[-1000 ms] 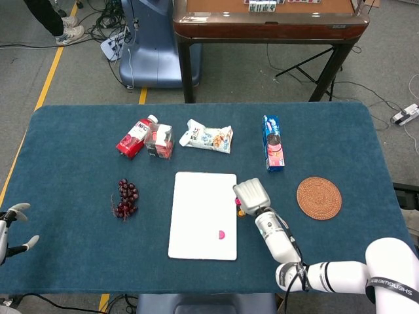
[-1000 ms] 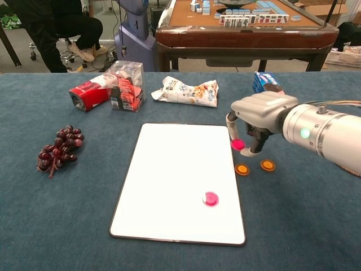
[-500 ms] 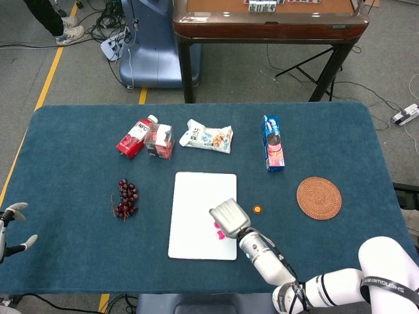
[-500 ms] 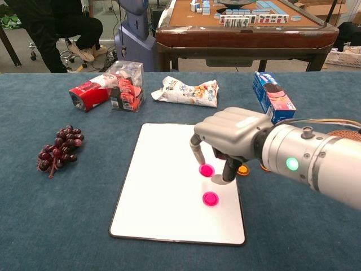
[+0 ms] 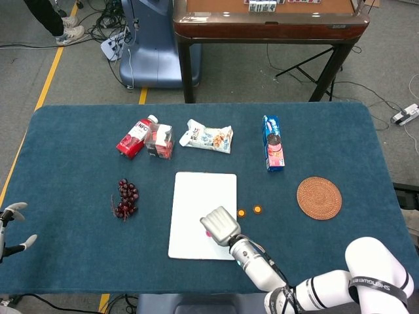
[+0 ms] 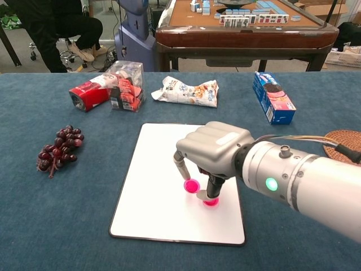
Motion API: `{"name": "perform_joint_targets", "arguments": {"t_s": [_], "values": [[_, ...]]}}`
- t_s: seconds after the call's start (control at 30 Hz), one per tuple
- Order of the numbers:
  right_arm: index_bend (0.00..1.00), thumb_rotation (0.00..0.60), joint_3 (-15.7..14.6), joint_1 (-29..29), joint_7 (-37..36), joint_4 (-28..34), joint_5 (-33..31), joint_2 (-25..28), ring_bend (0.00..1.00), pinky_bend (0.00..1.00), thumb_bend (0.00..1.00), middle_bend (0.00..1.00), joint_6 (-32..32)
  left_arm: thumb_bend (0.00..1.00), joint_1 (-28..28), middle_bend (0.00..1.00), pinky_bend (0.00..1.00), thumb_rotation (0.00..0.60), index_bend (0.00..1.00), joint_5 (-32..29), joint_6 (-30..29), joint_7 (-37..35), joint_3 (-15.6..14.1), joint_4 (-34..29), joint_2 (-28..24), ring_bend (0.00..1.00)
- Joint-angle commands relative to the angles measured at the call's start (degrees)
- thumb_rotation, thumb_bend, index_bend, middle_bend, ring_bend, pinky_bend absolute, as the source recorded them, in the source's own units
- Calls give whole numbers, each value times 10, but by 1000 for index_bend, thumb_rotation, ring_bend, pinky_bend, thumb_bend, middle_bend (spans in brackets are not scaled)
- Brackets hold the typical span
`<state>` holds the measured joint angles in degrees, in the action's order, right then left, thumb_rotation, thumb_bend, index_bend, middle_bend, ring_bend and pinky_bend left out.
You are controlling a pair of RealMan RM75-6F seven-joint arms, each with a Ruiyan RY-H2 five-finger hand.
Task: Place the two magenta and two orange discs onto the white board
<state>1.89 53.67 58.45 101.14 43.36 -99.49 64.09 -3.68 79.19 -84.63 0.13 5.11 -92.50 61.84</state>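
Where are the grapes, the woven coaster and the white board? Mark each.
grapes (image 6: 58, 148): chest view, middle of the bunch.
woven coaster (image 5: 319, 197): head view, its centre.
white board (image 5: 200, 196): head view, bare upper part.

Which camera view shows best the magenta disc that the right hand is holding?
The chest view. There the magenta disc shows clearly, pinched between fingers of the right hand above the white board. In the head view, the hand covers it almost completely; only a trace of pink shows at its left edge.

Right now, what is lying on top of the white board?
On the white board lies one magenta disc, partly covered by the right hand. That hand pinches a second magenta disc above it; contact cannot be seen.
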Motion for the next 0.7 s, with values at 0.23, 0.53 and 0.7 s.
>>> {"name": "perform_joint_targets", "arguments": {"t_s": [0.23,0.53,0.7], "values": [[439,600,5,7,-7,-27,-12,-18,1000,1000,223,1000,-14,26,0,471,544,600,347,2,0,-1,-1,-1,-1,399],[332,600,5,8,-18,-32,-5,-21,1000,1000,62,1000,-18,26,1,471,544,600,348,4,-1,0,-1,-2,-1,400],[332,600,6,6,-17,-27,0,-11,1000,1000,71,1000,-7,25,1,471,544,600,347,4,-2,0,-1,-1,-1,400]]}}
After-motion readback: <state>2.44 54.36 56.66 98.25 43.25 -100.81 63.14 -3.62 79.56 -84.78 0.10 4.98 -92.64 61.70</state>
